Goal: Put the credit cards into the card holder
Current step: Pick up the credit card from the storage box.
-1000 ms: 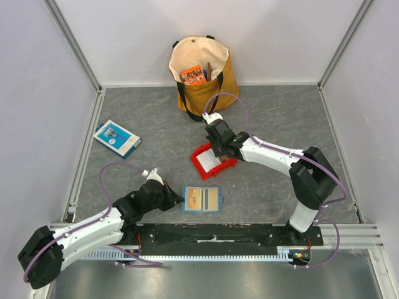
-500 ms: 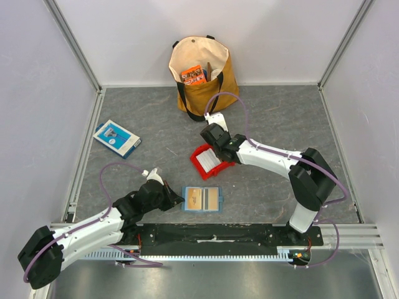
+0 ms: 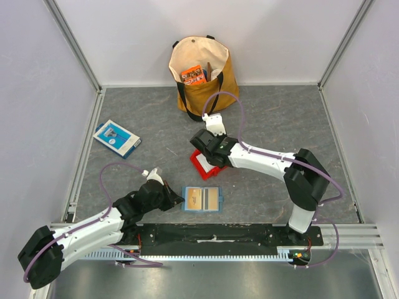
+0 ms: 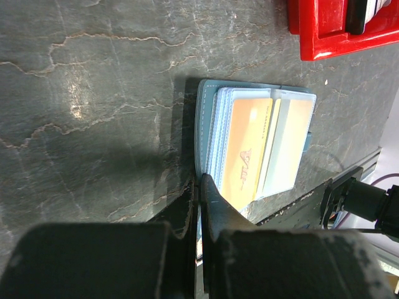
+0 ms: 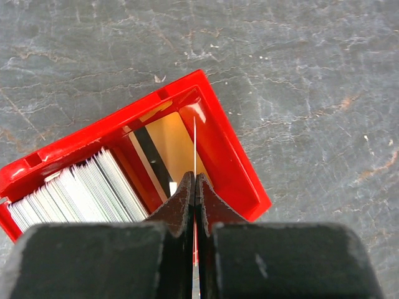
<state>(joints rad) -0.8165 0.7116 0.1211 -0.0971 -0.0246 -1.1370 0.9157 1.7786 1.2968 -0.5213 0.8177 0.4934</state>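
The teal card holder (image 3: pixel 202 199) lies open near the table's front edge, with tan cards in its pockets (image 4: pixel 255 143). My left gripper (image 3: pixel 179 200) is at its left edge. In the left wrist view its jaws (image 4: pixel 199 182) are shut on the holder's teal cover edge. My right gripper (image 3: pixel 204 154) hangs over the red bin (image 3: pixel 201 164). It is shut (image 5: pixel 195 177) on a thin card seen edge-on (image 5: pixel 194 140). In the red bin (image 5: pixel 234 165) stand several white-grey cards (image 5: pixel 75 193), and a tan card with a black stripe (image 5: pixel 163 146) lies flat.
A tan tote bag (image 3: pixel 201 75) with items in it stands at the back wall. A blue-and-white flat box (image 3: pixel 116 137) lies at the left. A black rail (image 3: pixel 218 235) runs along the front edge just in front of the card holder.
My right gripper has risen a little and turned over the red bin, now covering most of it in the top view. The left arm and the card holder have not moved.
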